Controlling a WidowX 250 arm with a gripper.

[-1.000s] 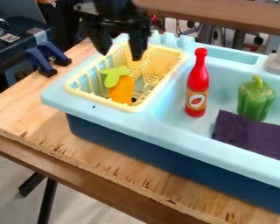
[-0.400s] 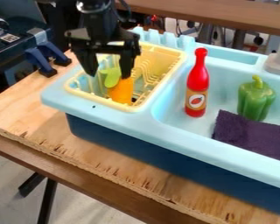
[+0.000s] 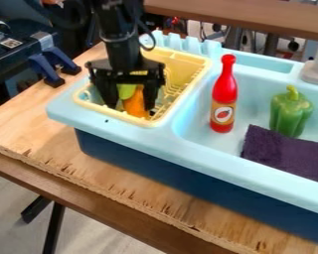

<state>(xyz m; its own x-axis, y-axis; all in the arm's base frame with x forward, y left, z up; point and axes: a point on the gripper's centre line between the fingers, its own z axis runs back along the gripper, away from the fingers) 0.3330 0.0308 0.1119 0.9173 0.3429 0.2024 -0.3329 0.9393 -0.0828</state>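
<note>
Carrot (image 3: 135, 104) between parted jaws; bottle (image 3: 225, 92) wears label (image 3: 222, 114).

Lit brightly and softly, apparently from above. Glinting faintly on glossy red bottle (image 3: 224, 94) and shiny green bell pepper (image 3: 291, 111). Shaded softly inside pale-blue plastic sink (image 3: 188, 151); darkest on black two-finger gripper (image 3: 130, 108).

Relative to 1.0 s ago, gripper (image 3: 131, 106) lowered from above the far-left part of yellow basket (image 3: 188, 60) into its near end, via an intermediate height at 0.4 s ago. Its 2 fingers (image 3: 150, 94) now flank the orange carrot (image 3: 134, 103), hiding parts of the carrot and its green top (image 3: 125, 91); more of black arm (image 3: 119, 37) has come into view from the top edge
</note>
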